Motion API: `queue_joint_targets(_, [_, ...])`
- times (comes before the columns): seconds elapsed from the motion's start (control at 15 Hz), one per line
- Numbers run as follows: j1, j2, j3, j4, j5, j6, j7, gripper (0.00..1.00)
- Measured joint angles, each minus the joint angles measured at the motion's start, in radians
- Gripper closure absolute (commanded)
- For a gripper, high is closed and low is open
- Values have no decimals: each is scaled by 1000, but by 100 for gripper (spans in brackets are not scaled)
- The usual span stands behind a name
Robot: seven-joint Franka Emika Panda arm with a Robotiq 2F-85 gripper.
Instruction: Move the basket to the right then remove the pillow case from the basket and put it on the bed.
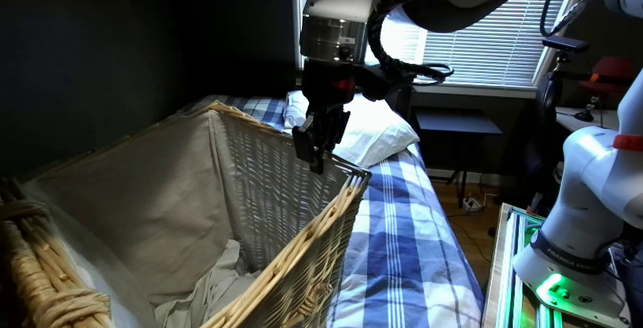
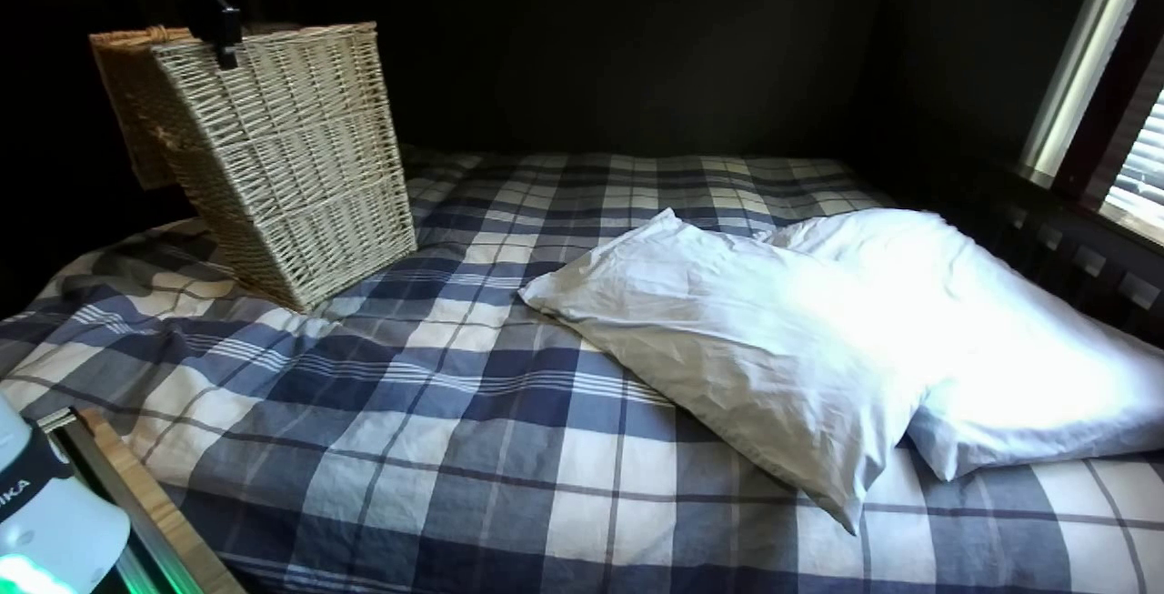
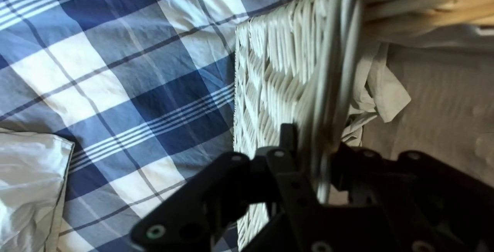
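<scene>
Your black two-fingered gripper [image 3: 314, 149] has the rim [image 3: 341, 59] of that large rectangular tan wicker basket [image 2: 309, 157] pinched, basket directly below! Slide right slowly, low over the blue, navy and white plaid bed [image 2: 509, 430]; held this near a corner, it could twist. Crumpled pale cloth [image 1: 213, 283], probably your pillow case, lies deeper below, inside.

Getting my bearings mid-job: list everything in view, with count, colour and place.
bed: one, blue-white plaid, under basket
basket: one, tan, on bed
cloth: count unclear, beige, in basket
pillows: two, white, on bed
blinds: count unclear, white, beyond pillows
table: one, dark, below blinds
desk: one, pale, right of table
gadget: one, dark, right of blinds
stand: one, tan, beside bed
arm: one, white, over basket
claw: one, black, closed on basket rim
</scene>
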State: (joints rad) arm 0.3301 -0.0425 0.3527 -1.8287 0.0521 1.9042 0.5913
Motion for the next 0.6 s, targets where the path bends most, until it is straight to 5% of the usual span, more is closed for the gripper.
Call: queue_joint_targets(0.6, [0, -130, 9, -34, -24, -166, 108, 95])
